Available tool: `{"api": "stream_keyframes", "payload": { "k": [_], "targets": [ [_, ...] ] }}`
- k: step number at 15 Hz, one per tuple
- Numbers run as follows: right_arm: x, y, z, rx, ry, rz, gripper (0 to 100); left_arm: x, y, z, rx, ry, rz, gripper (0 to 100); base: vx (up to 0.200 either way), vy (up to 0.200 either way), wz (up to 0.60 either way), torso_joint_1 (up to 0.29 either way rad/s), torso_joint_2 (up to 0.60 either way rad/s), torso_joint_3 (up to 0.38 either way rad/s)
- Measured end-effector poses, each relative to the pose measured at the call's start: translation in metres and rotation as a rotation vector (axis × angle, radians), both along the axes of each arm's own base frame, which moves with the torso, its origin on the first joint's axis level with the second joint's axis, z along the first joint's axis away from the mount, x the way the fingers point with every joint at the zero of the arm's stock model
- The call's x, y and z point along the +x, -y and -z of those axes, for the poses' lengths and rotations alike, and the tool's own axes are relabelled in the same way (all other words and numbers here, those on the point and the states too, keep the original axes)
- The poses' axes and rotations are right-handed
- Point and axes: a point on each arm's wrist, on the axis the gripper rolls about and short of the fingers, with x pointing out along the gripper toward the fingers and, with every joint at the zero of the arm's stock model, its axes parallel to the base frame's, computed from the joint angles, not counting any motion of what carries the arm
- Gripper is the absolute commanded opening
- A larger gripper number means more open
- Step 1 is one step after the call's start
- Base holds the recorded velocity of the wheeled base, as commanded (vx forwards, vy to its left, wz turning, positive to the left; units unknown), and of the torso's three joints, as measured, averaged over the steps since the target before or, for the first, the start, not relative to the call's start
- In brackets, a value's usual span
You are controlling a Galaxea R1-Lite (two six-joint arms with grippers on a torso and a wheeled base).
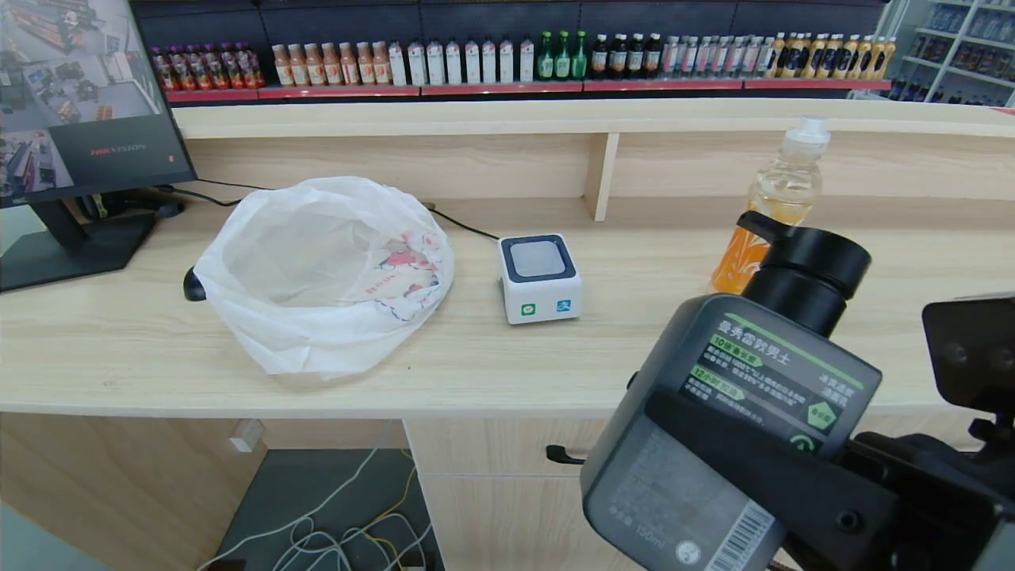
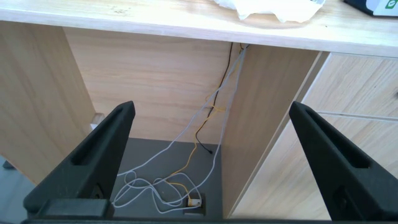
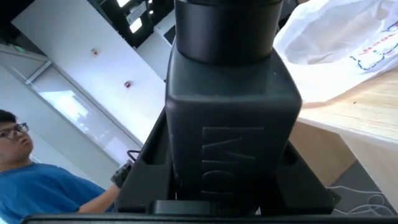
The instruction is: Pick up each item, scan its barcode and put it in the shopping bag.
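Dark bottle [image 1: 761,373] beside wooden counter [image 1: 555,365]; shelves [image 1: 507,89] behind

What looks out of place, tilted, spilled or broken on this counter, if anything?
Nothing stands out. The grey bottle is tilted only because the right gripper holds it. The orange drink stands upright, the shopping bag lies open, and nothing is spilled.
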Motion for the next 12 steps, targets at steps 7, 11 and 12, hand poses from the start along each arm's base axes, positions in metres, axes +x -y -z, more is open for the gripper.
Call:
{"api": "stream_keyframes", "payload": {
  "k": [7,11,12],
  "targets": [
    [0.005,-0.012,-0.005,0.037,-0.008,-0.100,0,0.000,0.000,0.000,0.000,0.000,0.000,100,0.000,0.000,0.00,0.000,0.00,0.000],
    [0.009,-0.016,-0.003,0.044,-0.044,-0.108,0,0.000,0.000,0.000,0.000,0.000,0.000,100,0.000,0.000,0.00,0.000,0.00,0.000],
    [0.011,-0.017,-0.004,0.048,-0.046,-0.109,0,0.000,0.000,0.000,0.000,0.000,0.000,100,0.000,0.000,0.00,0.000,0.00,0.000]
  ]
}}
